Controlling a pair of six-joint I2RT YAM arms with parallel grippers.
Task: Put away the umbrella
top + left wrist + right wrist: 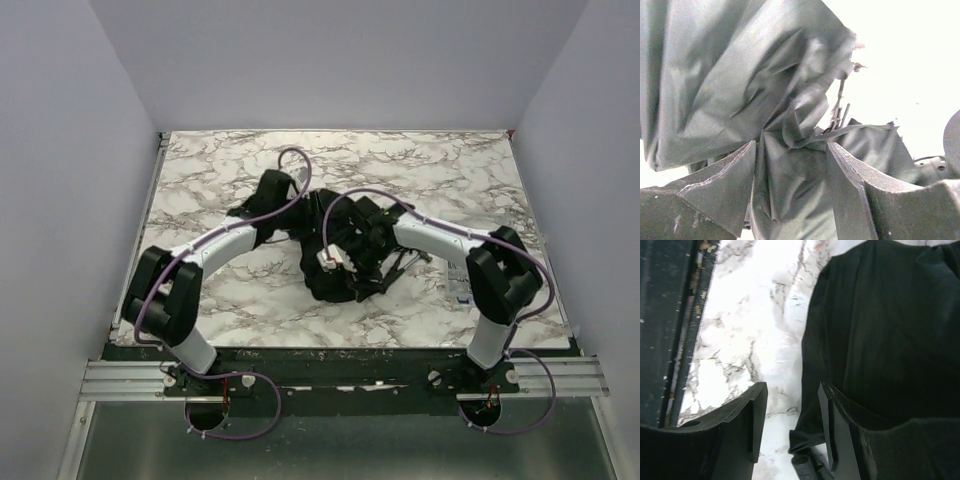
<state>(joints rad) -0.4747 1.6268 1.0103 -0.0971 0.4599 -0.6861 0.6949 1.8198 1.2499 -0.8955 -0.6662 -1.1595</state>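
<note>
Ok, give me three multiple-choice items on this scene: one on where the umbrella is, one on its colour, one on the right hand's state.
1. Where does the umbrella lie? A: middle of the marble table; B: far left corner; C: on the floor.
2. Its fabric is: A: red; B: black; C: yellow.
3. The right hand is: A: shut on the shaft; B: open; C: out of view.
Answers: 1 A, the overhead view shows it crumpled mid-table; 2 B, black in the overhead and right wrist views; 3 B, bare marble shows in the gap between the jaws.
</note>
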